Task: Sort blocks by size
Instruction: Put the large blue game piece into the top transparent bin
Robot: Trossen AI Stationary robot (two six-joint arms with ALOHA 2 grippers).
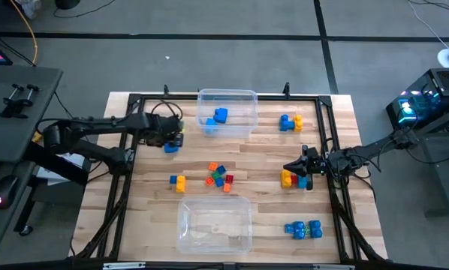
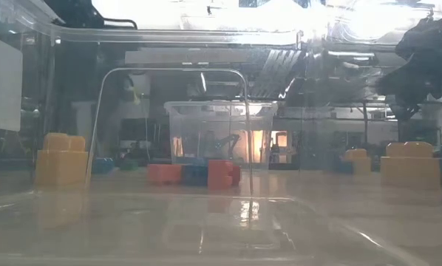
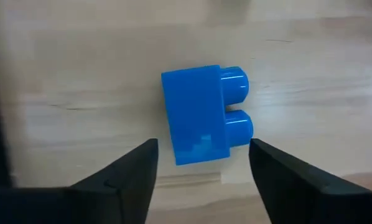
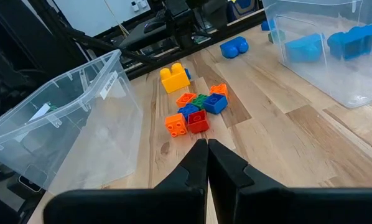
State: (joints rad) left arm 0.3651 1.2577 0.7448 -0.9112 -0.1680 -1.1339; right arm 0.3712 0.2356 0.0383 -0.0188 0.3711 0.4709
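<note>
A larger blue block lies on its side on the wooden table, its two studs pointing sideways; it also shows in the high view at the left. My left gripper is open just above it, one finger on either side of the block, touching nothing. My right gripper is shut and empty; in the high view it hovers at the right, beside a yellow, red and blue group of blocks. A pile of tiny blocks lies at the table's middle.
A clear bin at the far middle holds blue blocks. A second clear bin stands at the near middle. More blocks lie about: yellow and blue, blue and yellow, blue. A black frame borders the table.
</note>
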